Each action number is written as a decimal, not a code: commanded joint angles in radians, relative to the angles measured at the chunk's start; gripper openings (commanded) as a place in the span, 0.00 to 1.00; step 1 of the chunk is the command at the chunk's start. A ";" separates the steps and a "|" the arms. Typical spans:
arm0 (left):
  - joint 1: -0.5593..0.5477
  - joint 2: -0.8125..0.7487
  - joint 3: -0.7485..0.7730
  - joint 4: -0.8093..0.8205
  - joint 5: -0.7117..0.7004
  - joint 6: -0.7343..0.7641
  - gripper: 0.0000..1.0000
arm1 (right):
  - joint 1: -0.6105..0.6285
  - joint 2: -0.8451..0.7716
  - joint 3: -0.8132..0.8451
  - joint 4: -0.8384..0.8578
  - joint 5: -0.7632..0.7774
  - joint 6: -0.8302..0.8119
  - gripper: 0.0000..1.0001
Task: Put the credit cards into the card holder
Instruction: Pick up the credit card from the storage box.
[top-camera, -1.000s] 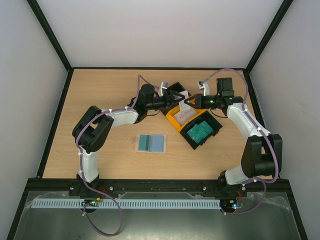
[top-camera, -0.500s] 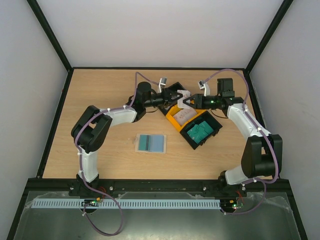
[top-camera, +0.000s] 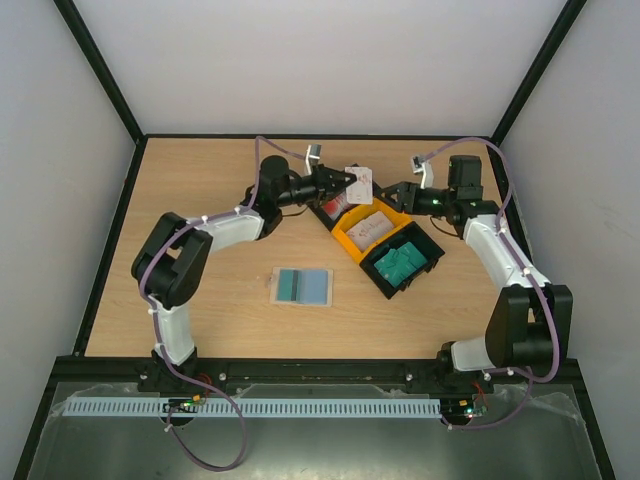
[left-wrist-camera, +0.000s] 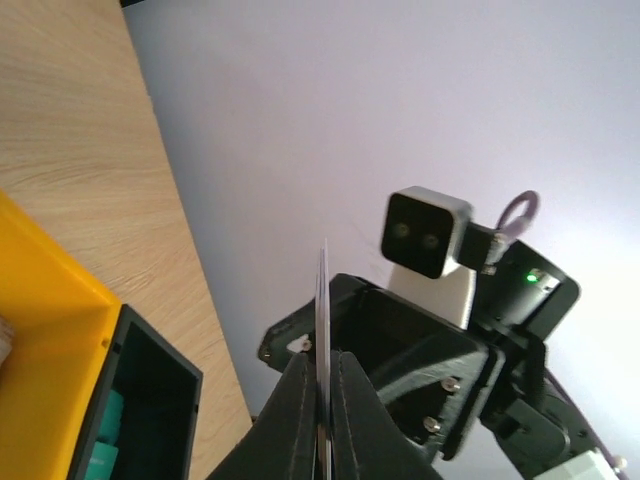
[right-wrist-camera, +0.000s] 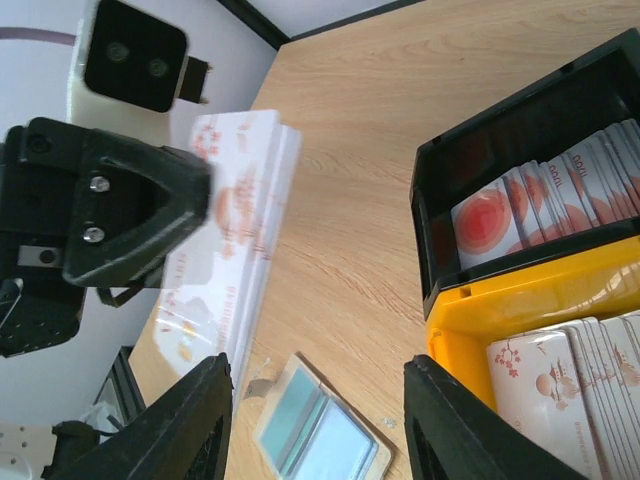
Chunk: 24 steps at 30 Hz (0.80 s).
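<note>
Above the far middle of the tabletop (top-camera: 200, 200), over a diagonal row of bins (right-wrist-camera: 500, 300). Reaches in long and high from the left, the left pincer (left-wrist-camera: 321, 370) clamped tight on a thin stack of white, red-printed credit cards (right-wrist-camera: 240, 230) held on edge in the air. Faces the right pincer (right-wrist-camera: 315, 368) just beside, jaws spread, gripping nothing. With the card holder (top-camera: 302, 286) open flat nearer the front, well apart.

The card holder (top-camera: 302, 286) lies on the table (top-camera: 200, 180) — left of the bins (top-camera: 349, 243).
</note>
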 joint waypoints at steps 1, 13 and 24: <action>0.003 -0.054 -0.013 0.094 0.037 -0.029 0.02 | -0.008 -0.012 -0.011 0.067 -0.022 0.037 0.46; -0.007 -0.059 -0.019 0.095 0.047 -0.003 0.03 | -0.008 -0.045 -0.030 0.137 -0.094 0.069 0.49; -0.021 -0.072 -0.019 0.105 0.059 0.002 0.02 | -0.008 -0.020 -0.028 0.132 -0.069 0.079 0.35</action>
